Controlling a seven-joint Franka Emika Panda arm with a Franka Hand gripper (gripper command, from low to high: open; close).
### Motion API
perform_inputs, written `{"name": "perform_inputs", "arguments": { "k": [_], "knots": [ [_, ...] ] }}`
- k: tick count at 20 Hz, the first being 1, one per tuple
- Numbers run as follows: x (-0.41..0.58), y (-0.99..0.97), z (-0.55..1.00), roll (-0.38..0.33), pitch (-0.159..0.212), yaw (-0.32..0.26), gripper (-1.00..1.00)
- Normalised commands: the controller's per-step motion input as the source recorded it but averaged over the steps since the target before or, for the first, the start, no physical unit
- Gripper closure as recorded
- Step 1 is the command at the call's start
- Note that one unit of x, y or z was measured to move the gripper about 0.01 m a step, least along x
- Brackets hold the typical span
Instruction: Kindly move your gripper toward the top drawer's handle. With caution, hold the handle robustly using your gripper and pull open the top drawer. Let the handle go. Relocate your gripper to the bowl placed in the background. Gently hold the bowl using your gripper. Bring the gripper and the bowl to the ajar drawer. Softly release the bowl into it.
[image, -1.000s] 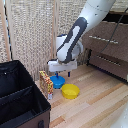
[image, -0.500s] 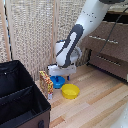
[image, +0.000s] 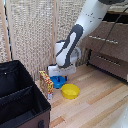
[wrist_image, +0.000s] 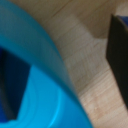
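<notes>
The blue bowl (image: 57, 83) sits on the wooden floor beside the yellow bowl (image: 70, 91). My gripper (image: 58, 77) hangs right over it, pointing down. In the wrist view the blue bowl (wrist_image: 35, 95) fills much of the frame. One dark finger (wrist_image: 118, 45) is outside its rim and the other dark finger (wrist_image: 7, 87) is inside, both apart from the wall, so my gripper (wrist_image: 62, 65) is open around the rim. The dark brown dresser with the top drawer (image: 107, 44) and its silver handle (image: 103, 39) stands at the exterior view's right. How far that drawer is pulled out is unclear.
A black fabric box (image: 20, 97) fills the exterior view's lower left. A small orange and yellow carton (image: 46, 84) stands between it and the bowls. A woven screen (image: 35, 35) backs the scene. A lower drawer handle (image: 108, 59) shows under the top one.
The gripper has come down onto the blue bowl. Both bowls have stayed in place.
</notes>
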Motion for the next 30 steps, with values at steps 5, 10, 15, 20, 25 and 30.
{"name": "perform_inputs", "arguments": {
  "k": [5,10,15,20,25,30],
  "knots": [
    [0.250,-0.01,0.00,0.000,0.000,-0.052,1.00],
    [0.199,-0.01,0.22,0.000,0.031,-0.106,1.00],
    [0.035,0.00,0.75,0.010,0.101,-0.206,1.00],
    [0.020,-0.04,0.84,0.012,0.106,-0.224,1.00],
    [0.182,-0.01,0.98,0.000,0.062,-0.213,1.00],
    [0.199,0.00,1.00,-0.002,0.024,-0.197,1.00]
  ]
}}
